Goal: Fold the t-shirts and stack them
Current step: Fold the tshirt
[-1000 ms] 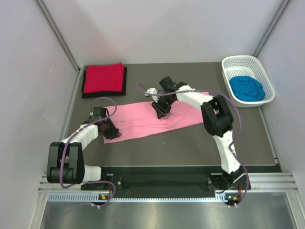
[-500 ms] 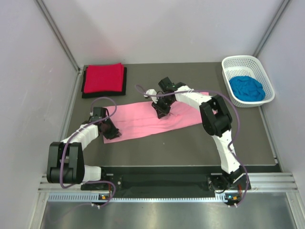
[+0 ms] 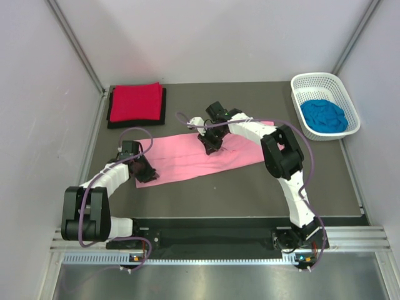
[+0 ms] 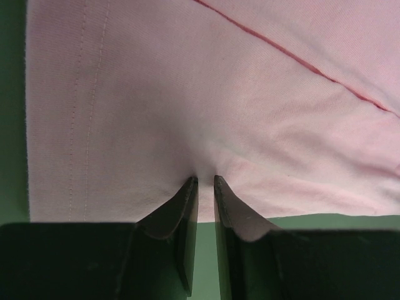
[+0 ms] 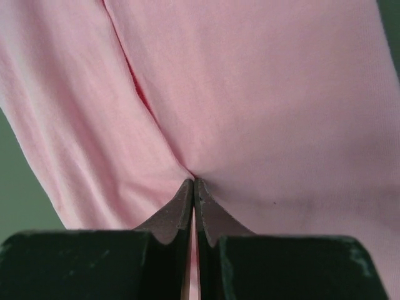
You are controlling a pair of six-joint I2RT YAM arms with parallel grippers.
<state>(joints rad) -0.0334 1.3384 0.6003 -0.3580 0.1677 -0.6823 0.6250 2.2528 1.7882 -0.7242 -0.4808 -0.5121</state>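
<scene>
Pink t-shirt (image 3: pixel 184 157) is laid out as a long strip across the middle of the table (image 3: pixel 250 184). Left hand (image 3: pixel 145 171) is pinched onto its left end, with the cloth puckering at the tips. Right hand (image 3: pixel 209 145) is squeezed tight on a fold near the strip's middle. Red t-shirt (image 3: pixel 135 101) sits folded on the black t-shirt (image 3: pixel 164 109) back left. Blue t-shirt (image 3: pixel 323 115) is bunched in the basket (image 3: pixel 317 80).
</scene>
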